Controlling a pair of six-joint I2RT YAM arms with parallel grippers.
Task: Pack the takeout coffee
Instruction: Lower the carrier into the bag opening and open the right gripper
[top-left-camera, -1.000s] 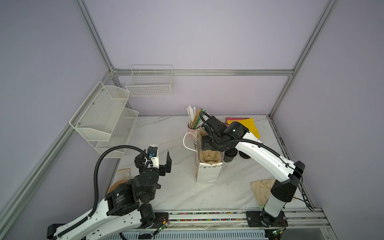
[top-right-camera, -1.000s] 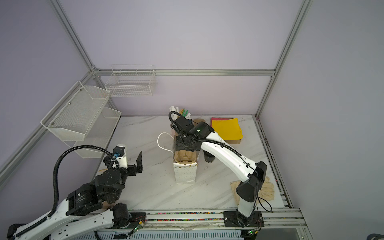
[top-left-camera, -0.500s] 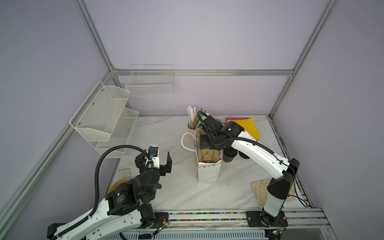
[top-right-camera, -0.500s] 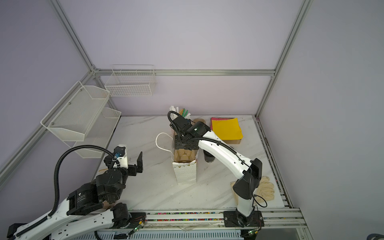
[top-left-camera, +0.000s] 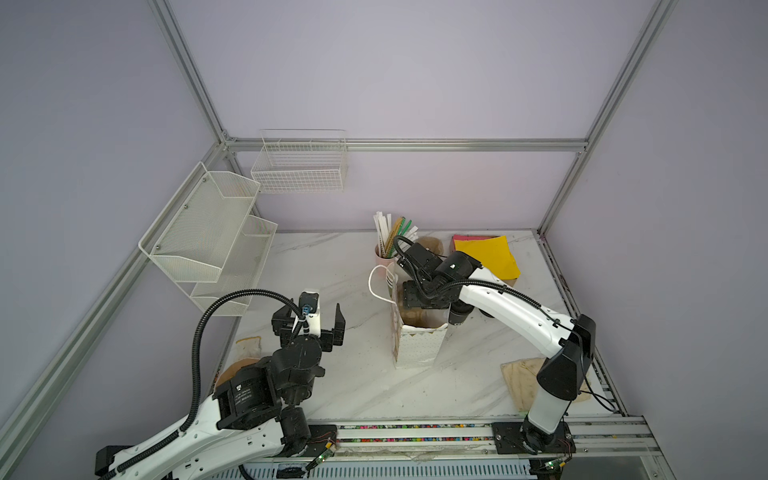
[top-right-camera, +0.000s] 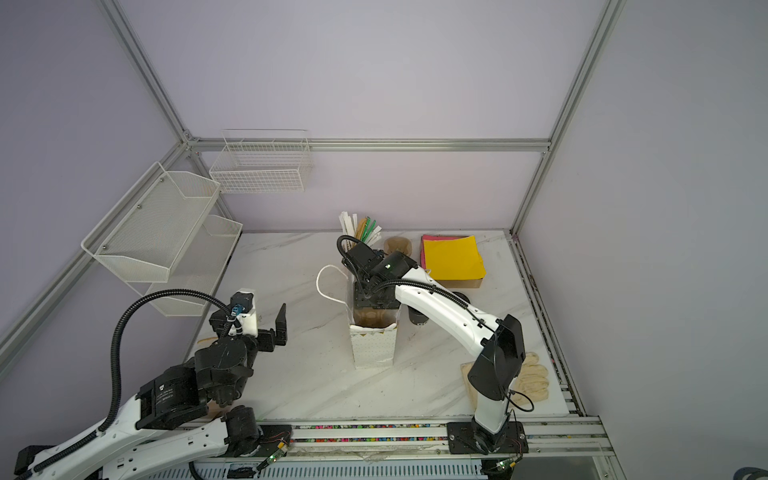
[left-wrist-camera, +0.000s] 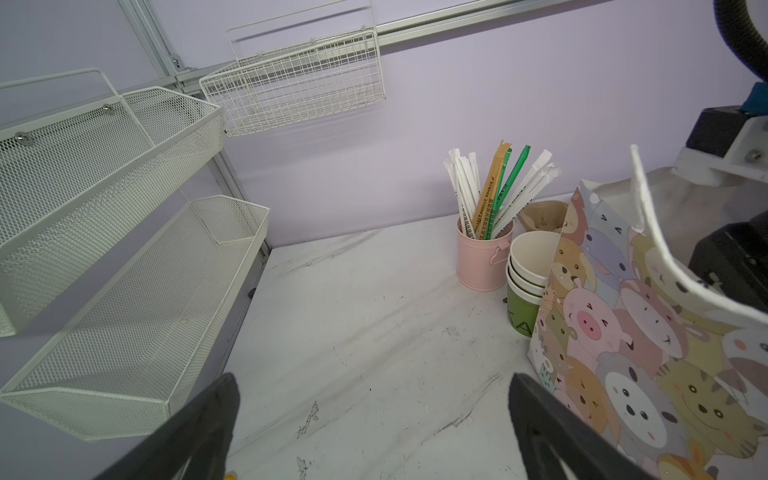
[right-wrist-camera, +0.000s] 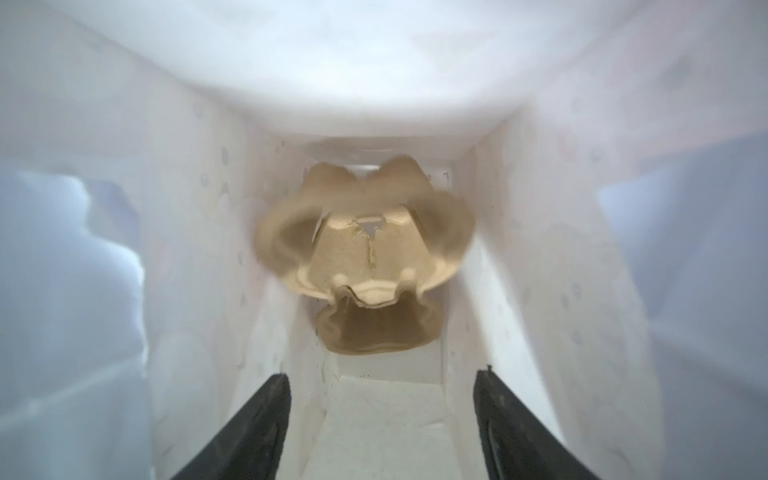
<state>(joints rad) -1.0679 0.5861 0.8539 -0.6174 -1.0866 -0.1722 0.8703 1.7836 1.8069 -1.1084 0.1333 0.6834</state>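
My right gripper (right-wrist-camera: 381, 374) is open and reaches down into the mouth of the white cartoon-print paper bag (top-left-camera: 417, 349); nothing is between its fingers. Deep in the bag lies a brown pulp cup carrier (right-wrist-camera: 365, 249), blurred and clear of the fingers. In both top views the gripper (top-right-camera: 372, 297) sits at the bag's far end. A small dark-topped cup (top-left-camera: 457, 318) stands just right of the bag, half under my right arm; it looks like the takeout coffee. My left gripper (left-wrist-camera: 373, 378) hangs wide open over bare table left of the bag (left-wrist-camera: 623, 353).
Behind the bag stand a pink cup of straws (left-wrist-camera: 482, 262) and a nested stack of green cups (left-wrist-camera: 525, 282). Yellow napkins (top-left-camera: 488, 255) lie at the back right. Wire shelves (top-left-camera: 208, 249) hang on the left wall. A cloth (top-left-camera: 519, 382) lies at the front right.
My right gripper has moved a little deeper into the bag. The left arm has not moved.
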